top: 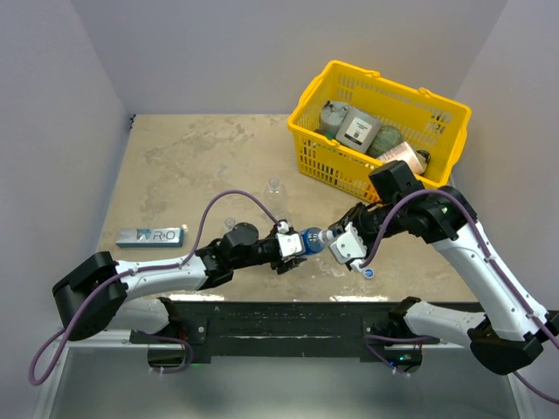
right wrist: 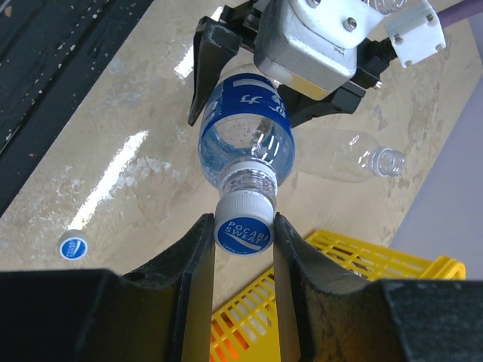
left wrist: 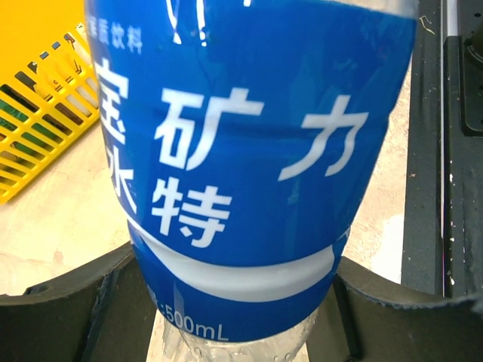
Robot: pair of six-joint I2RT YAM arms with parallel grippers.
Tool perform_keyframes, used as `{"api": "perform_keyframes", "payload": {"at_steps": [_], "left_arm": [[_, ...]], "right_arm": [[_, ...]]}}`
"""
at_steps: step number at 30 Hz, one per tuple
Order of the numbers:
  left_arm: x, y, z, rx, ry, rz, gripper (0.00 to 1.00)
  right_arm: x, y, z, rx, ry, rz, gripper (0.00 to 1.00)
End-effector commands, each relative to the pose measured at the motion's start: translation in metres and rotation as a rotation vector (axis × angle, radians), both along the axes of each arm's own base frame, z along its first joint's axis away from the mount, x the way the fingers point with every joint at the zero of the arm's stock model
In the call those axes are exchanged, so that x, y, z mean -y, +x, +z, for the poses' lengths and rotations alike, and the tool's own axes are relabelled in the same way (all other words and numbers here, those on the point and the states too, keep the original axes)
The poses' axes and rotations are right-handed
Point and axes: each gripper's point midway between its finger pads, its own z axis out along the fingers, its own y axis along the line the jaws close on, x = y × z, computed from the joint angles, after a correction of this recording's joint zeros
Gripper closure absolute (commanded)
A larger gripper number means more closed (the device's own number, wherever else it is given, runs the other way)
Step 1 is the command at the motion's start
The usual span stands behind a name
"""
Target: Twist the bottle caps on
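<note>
My left gripper is shut on the blue-labelled bottle and holds it sideways above the table, neck to the right. Its label fills the left wrist view between the fingers. My right gripper is shut on a blue-topped cap that sits on this bottle's neck, a finger touching each side. One loose cap lies on the table near the right arm and also shows in the right wrist view. Two unlabelled, uncapped bottles are behind the left arm.
A yellow basket with grey cans and jars stands at the back right, close behind the right arm. A blue-and-white flat packet lies at the left. A dark rail runs along the table's near edge.
</note>
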Motion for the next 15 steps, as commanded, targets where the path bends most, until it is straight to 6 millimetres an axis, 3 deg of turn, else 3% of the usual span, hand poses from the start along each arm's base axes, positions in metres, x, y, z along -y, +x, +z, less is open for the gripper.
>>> {"api": "perform_keyframes", "payload": {"at_steps": [1,6,11,15], "left_arm": [[0.012,0.002,0.041,0.081,-0.123,-0.027,1.0],[0.013,0.002,0.04,0.079,-0.125,-0.031,1.0],[0.013,0.002,0.039,0.072,-0.12,-0.031,1.0],[0.014,0.002,0.039,0.079,-0.116,-0.037,1.0]], "right_arm": [[-0.005,0.011,0.005,0.025,0.025,-0.04,1.0],[-0.006,0.006,0.002,0.007,0.018,-0.018,1.0],[-0.003,-0.012,0.0,-0.031,-0.006,0.079,1.0],[-0.004,-0.011,-0.001,-0.024,-0.006,0.092,1.0]]}}
